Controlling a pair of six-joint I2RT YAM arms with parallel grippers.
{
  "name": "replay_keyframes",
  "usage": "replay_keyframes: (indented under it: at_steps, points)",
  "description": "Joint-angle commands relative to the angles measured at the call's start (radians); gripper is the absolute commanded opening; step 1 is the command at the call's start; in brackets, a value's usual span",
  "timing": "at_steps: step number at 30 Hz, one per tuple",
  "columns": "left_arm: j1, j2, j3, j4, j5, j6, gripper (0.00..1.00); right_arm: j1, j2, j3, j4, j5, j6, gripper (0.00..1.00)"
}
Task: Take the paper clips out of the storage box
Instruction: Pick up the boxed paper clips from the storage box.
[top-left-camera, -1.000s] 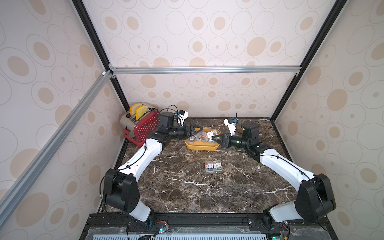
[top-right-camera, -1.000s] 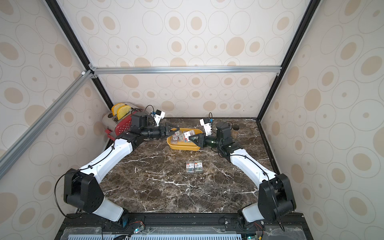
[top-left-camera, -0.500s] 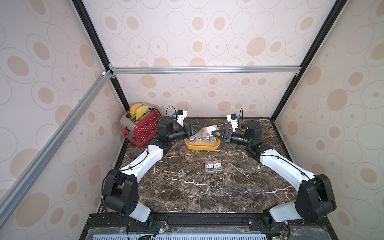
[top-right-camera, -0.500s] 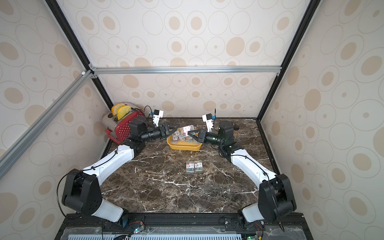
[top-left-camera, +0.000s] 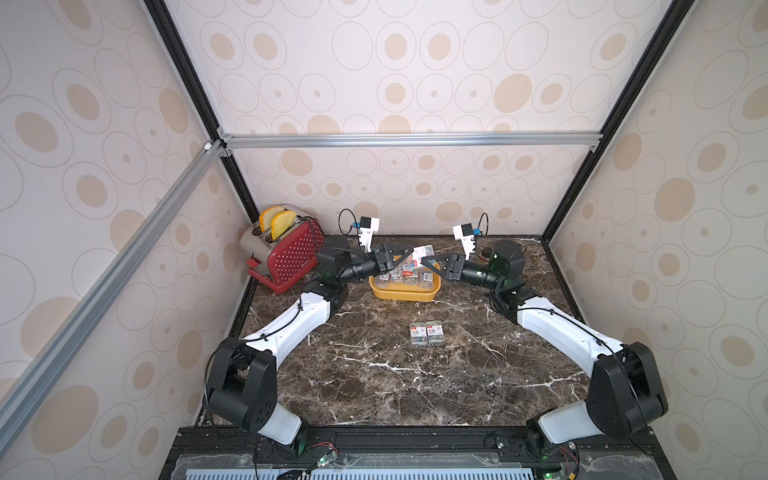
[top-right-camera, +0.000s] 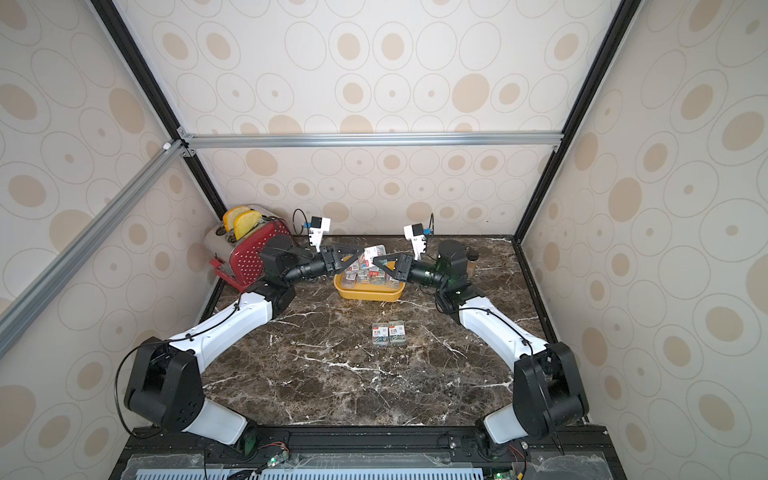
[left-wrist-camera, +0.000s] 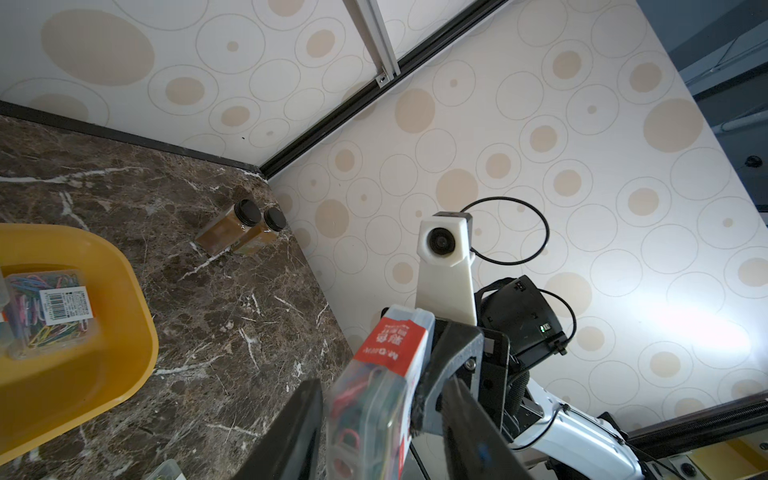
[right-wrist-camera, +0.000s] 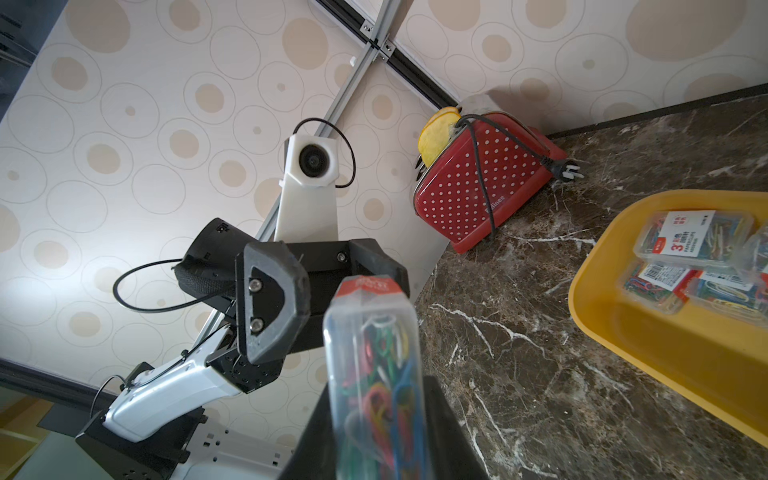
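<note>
Reads as light, stiff, slick: clip box (right-wrist-camera: 374, 374) clamped across broad faces in right gripper (top-left-camera: 430, 264), left gripper (top-left-camera: 405, 257) narrow round its labelled end, contact unclear.

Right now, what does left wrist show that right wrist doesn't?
Only left wrist: two brown black-capped jars beside the wall, and the right arm's wrist camera. Only right wrist: the red dotted toaster with bread in it, and the left arm's wrist camera. Both: the yellow storage box with clip boxes inside, the marble table, and one clip box held in the air.
</note>
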Motion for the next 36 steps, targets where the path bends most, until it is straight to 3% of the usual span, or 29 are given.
replay_keyframes:
  at_steps: [1, 10, 19, 29, 36]
  points:
    - [-0.007, 0.010, 0.011, 0.064, 0.020, -0.018, 0.45, -0.001, 0.018, 0.009, 0.073, -0.022, 0.034, 0.08]
    - [-0.012, 0.014, 0.007, 0.074, 0.034, -0.024, 0.39, 0.000, 0.044, 0.014, 0.125, -0.020, 0.075, 0.08]
    - [-0.013, 0.030, 0.023, 0.084, 0.053, -0.032, 0.23, 0.001, 0.057, 0.017, 0.135, -0.014, 0.084, 0.11]
    - [-0.013, 0.028, 0.055, -0.033, 0.069, 0.042, 0.11, 0.001, 0.066, 0.028, 0.104, -0.024, 0.060, 0.26]
    - [-0.011, 0.022, 0.084, -0.130, 0.070, 0.103, 0.03, 0.002, 0.069, 0.045, 0.045, -0.040, 0.016, 0.46]
